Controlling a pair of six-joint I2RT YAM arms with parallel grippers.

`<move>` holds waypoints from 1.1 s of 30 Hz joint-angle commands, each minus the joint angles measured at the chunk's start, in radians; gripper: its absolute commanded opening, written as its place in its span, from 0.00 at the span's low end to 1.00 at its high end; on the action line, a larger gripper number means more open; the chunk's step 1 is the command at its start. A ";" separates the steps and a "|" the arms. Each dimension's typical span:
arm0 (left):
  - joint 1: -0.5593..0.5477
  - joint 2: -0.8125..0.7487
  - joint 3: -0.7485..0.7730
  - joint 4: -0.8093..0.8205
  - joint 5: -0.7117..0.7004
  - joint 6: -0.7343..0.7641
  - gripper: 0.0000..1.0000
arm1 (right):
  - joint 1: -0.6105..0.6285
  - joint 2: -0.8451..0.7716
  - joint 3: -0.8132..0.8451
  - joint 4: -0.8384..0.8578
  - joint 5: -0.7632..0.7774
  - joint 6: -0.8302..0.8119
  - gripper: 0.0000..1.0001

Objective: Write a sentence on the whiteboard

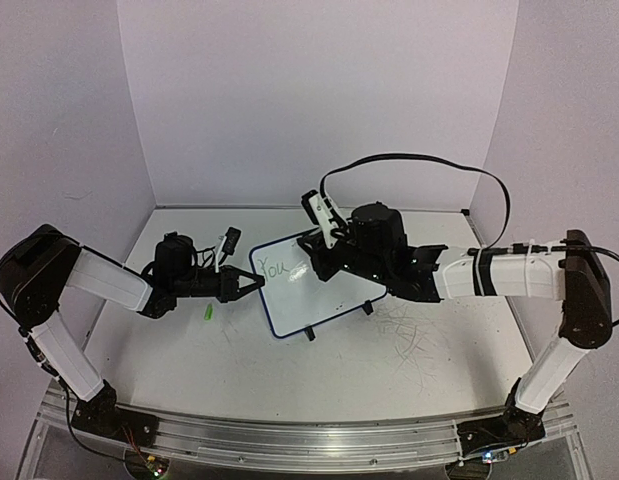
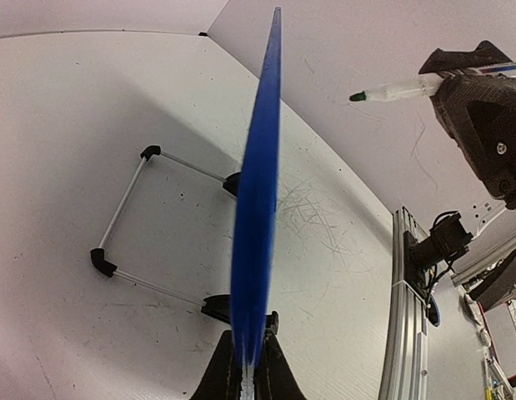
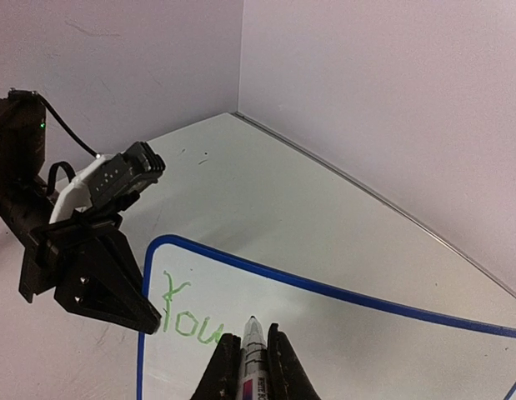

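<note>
The whiteboard (image 1: pixel 329 292) stands tilted at the table's middle, with a blue rim and black feet. In the left wrist view I see it edge-on as a blue strip (image 2: pixel 258 200). My left gripper (image 1: pixel 251 285) (image 2: pixel 251 377) is shut on its left rim. The sentence shows as the green word "You" (image 1: pixel 277 269) (image 3: pixel 187 318) near the board's upper left corner. My right gripper (image 1: pixel 314 262) (image 3: pixel 253 337) is shut on a white marker (image 3: pixel 254 354) (image 2: pixel 395 88). The marker's tip hovers at the board just right of "You"; contact is unclear.
A small green cap (image 1: pixel 207 312) lies on the table left of the board. The board's wire stand (image 2: pixel 124 212) rests on the tabletop. Grey scribble marks (image 1: pixel 409 338) cover the table to the right. An aluminium rail (image 1: pixel 309 440) runs along the near edge; walls enclose three sides.
</note>
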 commanded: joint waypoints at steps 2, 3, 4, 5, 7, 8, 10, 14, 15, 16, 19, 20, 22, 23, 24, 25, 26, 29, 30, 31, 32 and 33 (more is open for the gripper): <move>0.000 -0.014 0.000 -0.072 -0.021 0.044 0.00 | 0.005 -0.048 -0.009 0.000 0.070 -0.049 0.00; 0.001 -0.016 0.000 -0.072 -0.025 0.047 0.00 | 0.004 -0.046 -0.008 0.001 0.078 -0.061 0.00; 0.002 -0.019 0.000 -0.074 -0.028 0.051 0.00 | 0.004 -0.040 -0.007 0.004 0.093 -0.068 0.00; 0.002 -0.022 0.003 -0.074 -0.029 0.055 0.00 | 0.004 -0.031 -0.002 0.005 0.103 -0.075 0.00; 0.002 -0.023 0.011 -0.075 -0.026 0.060 0.00 | 0.004 -0.012 0.006 0.006 0.093 -0.090 0.00; 0.002 -0.020 0.016 -0.075 -0.022 0.060 0.00 | 0.004 -0.010 0.007 0.009 0.080 -0.096 0.00; 0.002 -0.011 0.024 -0.075 -0.015 0.061 0.00 | 0.004 -0.016 0.001 0.020 0.071 -0.091 0.00; 0.002 -0.008 0.018 -0.079 -0.019 0.068 0.00 | 0.005 -0.048 -0.031 0.032 0.013 -0.085 0.00; 0.002 -0.012 0.013 -0.079 -0.023 0.069 0.00 | 0.006 -0.058 -0.045 0.034 0.002 -0.087 0.00; 0.002 -0.015 0.009 -0.079 -0.026 0.070 0.00 | 0.008 -0.068 -0.060 0.037 -0.004 -0.090 0.00; 0.002 -0.026 0.005 -0.083 -0.026 0.070 0.00 | 0.012 -0.084 -0.085 0.044 -0.029 -0.089 0.00; 0.002 -0.030 0.004 -0.083 -0.027 0.070 0.00 | 0.015 -0.082 -0.085 0.044 -0.031 -0.085 0.00; 0.002 -0.037 0.005 -0.086 -0.033 0.067 0.00 | 0.024 -0.073 -0.077 0.044 -0.059 -0.081 0.00; 0.002 -0.039 0.007 -0.088 -0.035 0.066 0.00 | 0.029 -0.066 -0.070 0.040 -0.062 -0.080 0.00; 0.002 -0.040 0.009 -0.090 -0.038 0.066 0.00 | 0.034 -0.060 -0.065 0.036 -0.061 -0.081 0.00; 0.002 -0.040 0.010 -0.092 -0.042 0.065 0.00 | 0.036 -0.057 -0.063 0.033 -0.055 -0.080 0.00; 0.002 -0.040 0.011 -0.093 -0.045 0.065 0.00 | 0.036 -0.056 -0.062 0.033 -0.048 -0.076 0.00; 0.002 -0.030 0.018 -0.096 -0.050 0.061 0.00 | 0.036 -0.058 -0.066 0.032 -0.019 -0.072 0.00; 0.002 -0.027 0.021 -0.097 -0.050 0.060 0.00 | 0.037 -0.059 -0.069 0.032 0.004 -0.069 0.00; 0.002 -0.026 0.023 -0.097 -0.051 0.059 0.00 | 0.036 -0.061 -0.071 0.032 0.018 -0.068 0.00; 0.001 -0.025 0.024 -0.097 -0.051 0.059 0.00 | 0.036 -0.063 -0.074 0.032 0.029 -0.066 0.00; 0.002 -0.025 0.025 -0.098 -0.052 0.059 0.00 | 0.036 -0.066 -0.078 0.033 0.040 -0.063 0.00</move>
